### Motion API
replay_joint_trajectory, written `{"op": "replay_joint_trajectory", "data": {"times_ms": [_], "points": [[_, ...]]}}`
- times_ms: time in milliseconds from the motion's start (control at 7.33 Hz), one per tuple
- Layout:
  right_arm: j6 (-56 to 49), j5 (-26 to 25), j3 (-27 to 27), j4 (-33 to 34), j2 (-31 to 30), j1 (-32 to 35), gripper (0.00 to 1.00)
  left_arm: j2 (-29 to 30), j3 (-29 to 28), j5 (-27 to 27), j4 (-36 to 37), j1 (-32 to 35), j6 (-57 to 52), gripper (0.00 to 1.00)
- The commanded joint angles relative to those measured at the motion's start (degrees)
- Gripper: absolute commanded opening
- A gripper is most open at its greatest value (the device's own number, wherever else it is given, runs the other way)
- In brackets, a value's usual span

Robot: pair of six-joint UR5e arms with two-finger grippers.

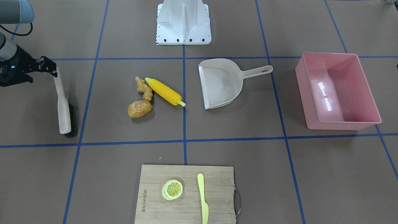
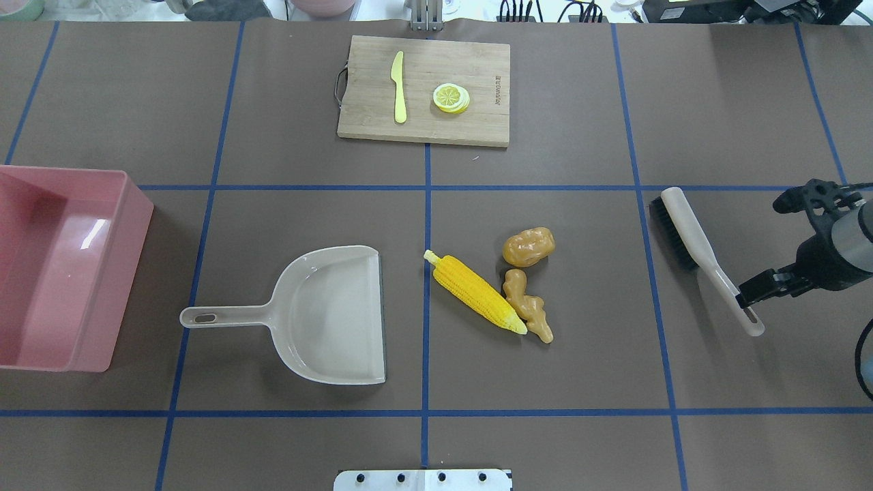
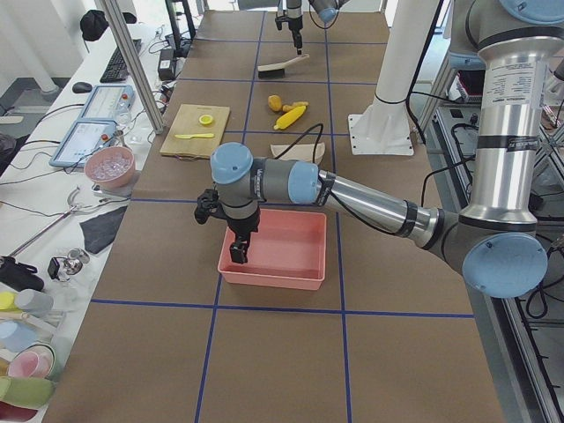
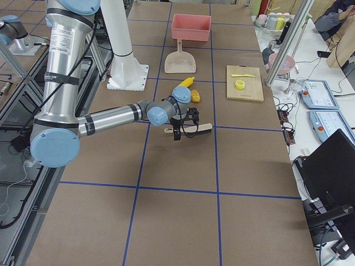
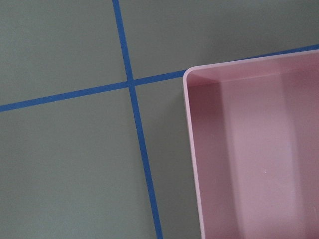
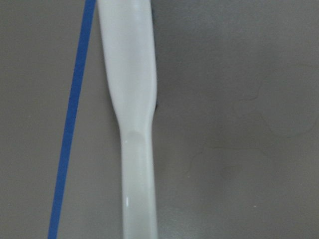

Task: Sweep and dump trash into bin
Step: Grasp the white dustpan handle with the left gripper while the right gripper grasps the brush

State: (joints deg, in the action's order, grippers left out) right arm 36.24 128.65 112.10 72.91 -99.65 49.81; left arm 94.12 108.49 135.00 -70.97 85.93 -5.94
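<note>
The trash lies together at mid-table: a yellow corn cob [image 2: 474, 293], a tan ginger root [image 2: 528, 307] and a brown-yellow potato [image 2: 528, 247]. The beige dustpan [image 2: 334, 314] rests to their left, its mouth towards them. The pink bin [image 2: 116, 286] stands empty at the far left. A pale brush [image 2: 689, 228] with black bristles lies flat on the right. My right gripper [image 2: 758, 249] hangs open over its handle, holding nothing. My left gripper [image 3: 238, 251] hovers at the bin's outer end; it is open.
A wooden cutting board [image 2: 477, 123] at the far edge carries a lemon slice [image 2: 451, 97] and a pale yellow knife [image 2: 398, 88]. The robot's white base [image 1: 183, 21] stands at the near edge. Blue tape lines grid the brown table.
</note>
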Motion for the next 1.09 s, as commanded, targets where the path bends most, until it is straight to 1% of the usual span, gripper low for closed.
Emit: {"op": "replay_joint_trajectory", "data": {"times_ms": [0, 136, 273, 409, 545, 682, 818, 955], "points": [[1.72, -2.44, 0.40, -0.04, 0.42, -4.27, 1.00, 9.28, 0.76, -0.17, 8.98, -3.72, -0.21, 1.00], [1.99, -3.05, 0.31, 0.13, 0.51, -4.98, 0.97, 11.67, 1.63, -0.26, 8.75, -7.50, -0.21, 1.00], [1.99, -3.23, 0.14, 0.31, 0.60, -5.68, 0.81, 13.87, 2.69, -0.52, 8.74, -9.36, -0.21, 1.00], [1.90, -3.15, 0.14, 0.39, 0.51, -5.60, 0.59, 13.98, 6.26, -0.61, 8.66, -14.60, -0.12, 1.00], [1.64, -2.71, 0.14, 0.57, 0.51, -5.77, 0.27, 15.20, 7.60, -0.61, 8.13, -18.22, -0.21, 1.00], [1.29, -2.27, 0.14, 0.48, 0.51, -5.69, 0.02, 15.30, 10.92, -5.40, 5.69, -23.30, -0.30, 1.00], [1.28, -2.09, 0.22, 0.48, 0.51, -5.60, 0.00, 15.56, 14.61, -9.54, 5.15, -29.79, -0.30, 1.00], [1.28, -1.92, 0.31, 0.48, 0.51, -5.43, 0.00, 16.87, 15.78, -13.84, 5.23, -36.12, -0.30, 1.00]]}}
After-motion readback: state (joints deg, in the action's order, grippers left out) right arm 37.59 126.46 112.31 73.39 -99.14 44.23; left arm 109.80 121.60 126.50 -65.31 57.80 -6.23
